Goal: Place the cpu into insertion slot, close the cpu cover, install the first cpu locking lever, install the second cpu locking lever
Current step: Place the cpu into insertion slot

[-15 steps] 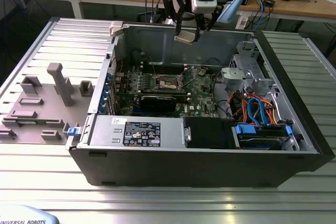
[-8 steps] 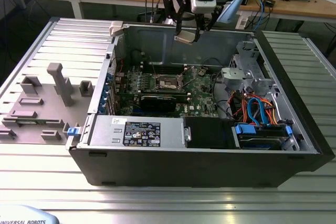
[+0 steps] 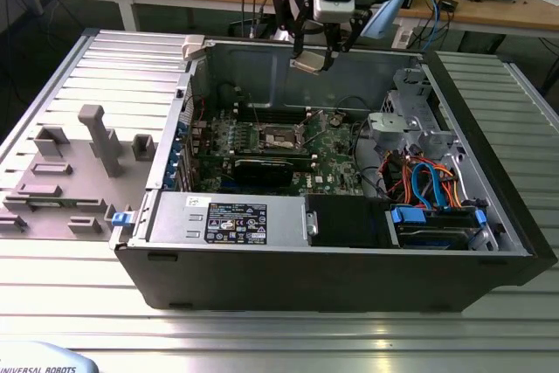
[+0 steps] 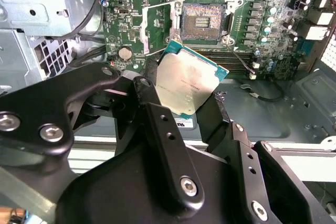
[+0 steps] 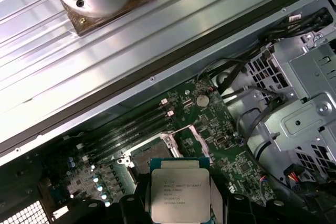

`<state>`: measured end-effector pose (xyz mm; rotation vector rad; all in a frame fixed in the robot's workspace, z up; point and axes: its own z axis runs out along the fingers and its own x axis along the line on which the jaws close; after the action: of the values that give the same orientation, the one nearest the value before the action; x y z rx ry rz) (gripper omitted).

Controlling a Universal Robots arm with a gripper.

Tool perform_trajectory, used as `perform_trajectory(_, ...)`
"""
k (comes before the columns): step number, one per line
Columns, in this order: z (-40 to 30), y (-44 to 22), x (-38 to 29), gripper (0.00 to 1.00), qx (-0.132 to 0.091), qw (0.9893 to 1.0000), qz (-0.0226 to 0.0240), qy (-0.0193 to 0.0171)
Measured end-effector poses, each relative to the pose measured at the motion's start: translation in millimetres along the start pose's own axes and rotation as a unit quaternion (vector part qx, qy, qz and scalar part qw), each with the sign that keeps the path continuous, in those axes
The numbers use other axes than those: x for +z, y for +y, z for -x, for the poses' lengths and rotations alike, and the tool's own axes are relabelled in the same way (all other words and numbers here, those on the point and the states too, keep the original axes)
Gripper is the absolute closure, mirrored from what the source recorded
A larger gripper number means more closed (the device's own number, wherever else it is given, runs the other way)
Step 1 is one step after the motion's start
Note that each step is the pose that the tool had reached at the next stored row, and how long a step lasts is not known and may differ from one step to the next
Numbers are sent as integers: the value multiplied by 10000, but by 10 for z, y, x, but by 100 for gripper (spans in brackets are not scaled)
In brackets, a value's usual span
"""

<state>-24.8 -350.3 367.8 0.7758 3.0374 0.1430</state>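
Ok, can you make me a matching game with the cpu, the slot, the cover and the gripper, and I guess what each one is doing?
Things:
1 cpu
2 slot
3 cover
4 gripper

States:
A swung open beside the socket
B partly open above the case
C empty, on the green board
D held in the air, tilted

Pairs: 1-D, 2-C, 3-A, 4-B

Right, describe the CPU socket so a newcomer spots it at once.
Look inside the open computer case, at the green motherboard. Near its middle sits the insertion slot: square, silver-rimmed, dark-centred, unlike the long narrow memory slots beside it.
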Motion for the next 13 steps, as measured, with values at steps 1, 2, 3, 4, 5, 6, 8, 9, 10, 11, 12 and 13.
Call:
perform_trajectory(1, 0, 0, 0, 46, 23, 10000, 1, -2)
perform_trajectory(2, 0, 0, 0, 46, 28, 10000, 1, -3)
perform_trajectory(3, 0, 0, 0, 46, 30, 10000, 0, -3)
perform_trajectory(4, 0, 0, 0, 46, 32, 10000, 1, -3)
perform_trajectory(5, 0, 0, 1, 46, 32, 10000, 1, -3)
perform_trajectory(6, 0, 0, 1, 46, 32, 10000, 0, -4)
perform_trajectory(8, 0, 0, 0, 46, 32, 10000, -3, -5)
perform_trajectory(9, 0, 0, 0, 46, 32, 10000, -4, -6)
perform_trajectory(10, 0, 0, 0, 46, 32, 10000, -5, -6)
perform_trajectory(11, 0, 0, 1, 46, 32, 10000, -7, -7)
perform_trajectory(12, 0, 0, 0, 46, 32, 10000, -8, -8)
perform_trajectory(13, 0, 0, 0, 46, 32, 10000, -9, -8)
